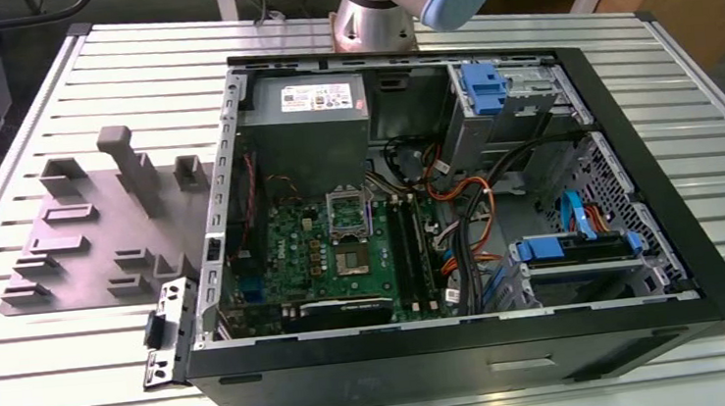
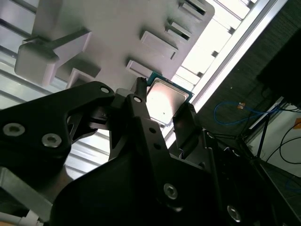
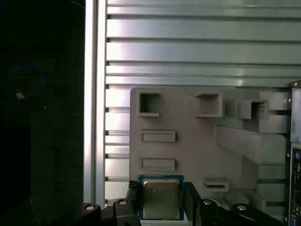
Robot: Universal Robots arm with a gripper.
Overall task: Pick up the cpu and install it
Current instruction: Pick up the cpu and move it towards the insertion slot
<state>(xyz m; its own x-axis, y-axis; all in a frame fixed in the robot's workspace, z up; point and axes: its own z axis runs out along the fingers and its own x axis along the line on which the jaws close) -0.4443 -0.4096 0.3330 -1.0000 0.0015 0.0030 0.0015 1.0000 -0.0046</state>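
The cpu [image 3: 161,200], a thin square chip with a pale metal top and a green rim, sits between my two black fingers in both wrist views. My gripper [image 3: 161,189] is shut on the cpu [image 2: 165,100] by two opposite edges, with one finger [image 2: 139,96] at each side. It hangs above the left side of the grey fixture plate [image 3: 188,141]. In the exterior view the open computer case [image 1: 481,350] lies on the table, and the green motherboard [image 1: 295,258] shows its socket [image 1: 352,257] with the metal bracket frame [image 1: 347,208] raised.
The grey fixture plate [image 1: 91,246] with upright blocks stands at the exterior view's left of the case. Cables, memory sticks [image 1: 406,248], blue drive brackets [image 1: 574,246] and the power supply [image 1: 308,109] crowd the case. The ribbed aluminium table [image 3: 197,47] ends at a dark drop beside the plate.
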